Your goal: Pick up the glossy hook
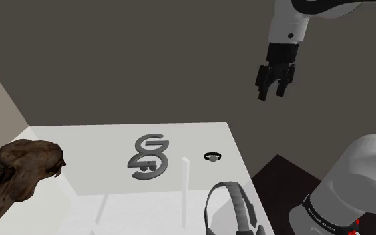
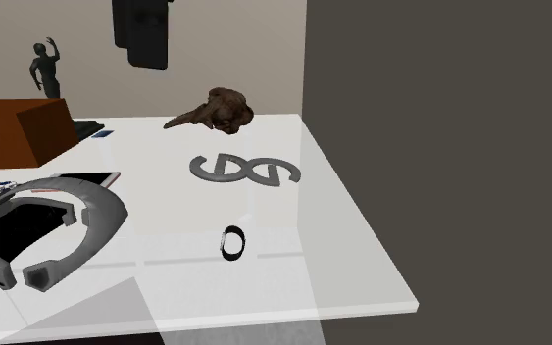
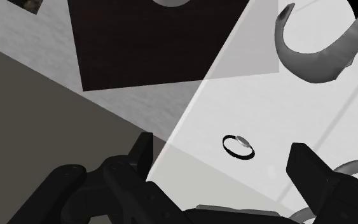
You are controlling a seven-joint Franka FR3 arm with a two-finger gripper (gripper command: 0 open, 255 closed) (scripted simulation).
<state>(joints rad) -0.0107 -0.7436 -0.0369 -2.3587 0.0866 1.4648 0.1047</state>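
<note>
The hook (image 1: 149,159) is a grey, glossy, S-shaped piece lying flat on the white table (image 1: 200,137); in the second exterior view the hook (image 2: 245,169) lies toward the far side. My gripper (image 1: 272,94) hangs high in the air, beyond the table's corner at the shoulder view's right, far from the hook. It is open with nothing between its fingers. In the wrist view the gripper (image 3: 225,162) looks down on a small black ring (image 3: 239,146) far below, and a grey curve of the hook (image 3: 357,169) shows beside one fingertip.
A small black ring (image 1: 212,157) lies to the right of the hook. Grey-black headphones (image 1: 232,210) lie on the near side, and a brown animal skull (image 1: 21,170) at the left. In the second exterior view, a brown box (image 2: 19,132) and a dark figurine (image 2: 45,67) stand at the left.
</note>
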